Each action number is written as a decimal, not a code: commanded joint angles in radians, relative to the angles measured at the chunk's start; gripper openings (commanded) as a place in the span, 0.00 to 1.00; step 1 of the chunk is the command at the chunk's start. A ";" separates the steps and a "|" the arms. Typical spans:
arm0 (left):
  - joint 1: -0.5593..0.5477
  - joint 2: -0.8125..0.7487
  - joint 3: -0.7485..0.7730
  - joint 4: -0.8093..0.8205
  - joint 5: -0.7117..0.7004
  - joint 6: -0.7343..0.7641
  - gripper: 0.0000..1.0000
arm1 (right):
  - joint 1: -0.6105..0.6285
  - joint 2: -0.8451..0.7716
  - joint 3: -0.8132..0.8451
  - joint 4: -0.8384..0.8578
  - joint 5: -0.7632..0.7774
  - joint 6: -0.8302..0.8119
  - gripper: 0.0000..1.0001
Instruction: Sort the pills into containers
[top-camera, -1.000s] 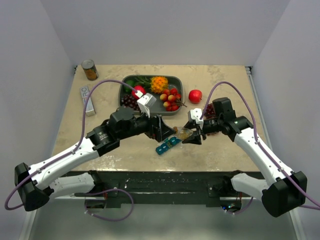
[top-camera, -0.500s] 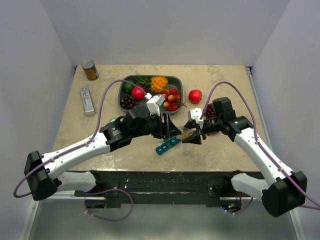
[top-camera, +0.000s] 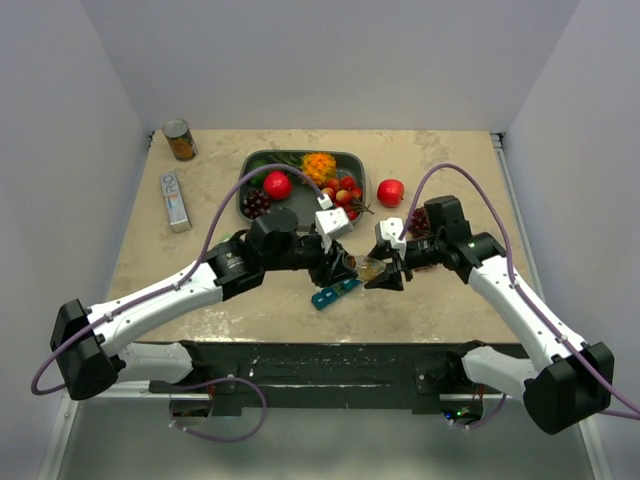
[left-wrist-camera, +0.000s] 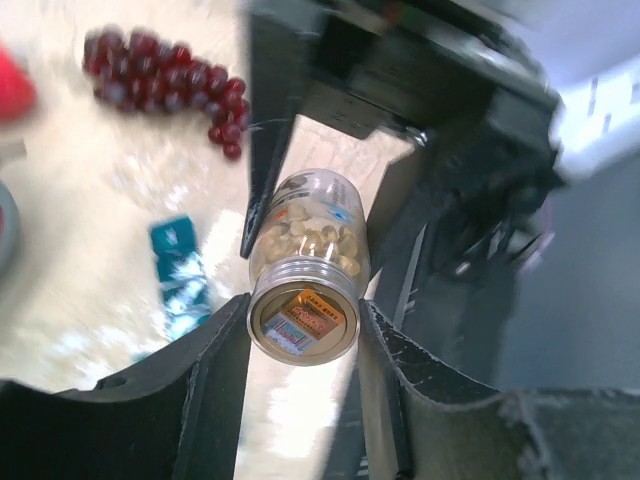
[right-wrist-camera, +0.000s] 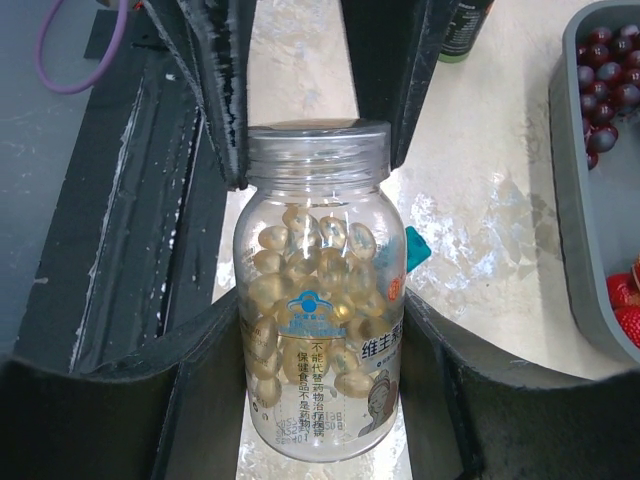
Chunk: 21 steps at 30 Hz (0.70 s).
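A clear pill bottle full of yellow softgels hangs above the table between both grippers. My right gripper is shut on its body. My left gripper is closed against the bottle's cap, one finger on each side of it; in the right wrist view its fingers flank the cap at the top. The teal-blue containers strip lies on the table just below the bottle. It shows blurred in the left wrist view, and one corner shows behind the bottle in the right wrist view.
A dark grey fruit tray sits behind the grippers. A red apple and dark grapes lie to its right. A tin can and a white box stand at the back left. A green bottle is near the tray.
My left arm has swung right and its wide-open gripper has come in and closed around the bottle's cap. The right gripper and the bottle have stayed in place.
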 joint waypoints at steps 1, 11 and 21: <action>-0.004 -0.007 -0.050 0.001 0.252 0.621 0.11 | 0.001 -0.017 0.012 0.040 -0.026 0.010 0.00; 0.068 -0.010 -0.110 0.309 0.228 0.617 0.65 | -0.001 -0.014 0.011 0.039 -0.021 0.007 0.00; 0.078 -0.303 -0.210 0.331 -0.049 -0.016 0.99 | -0.001 -0.014 0.011 0.037 -0.018 0.005 0.00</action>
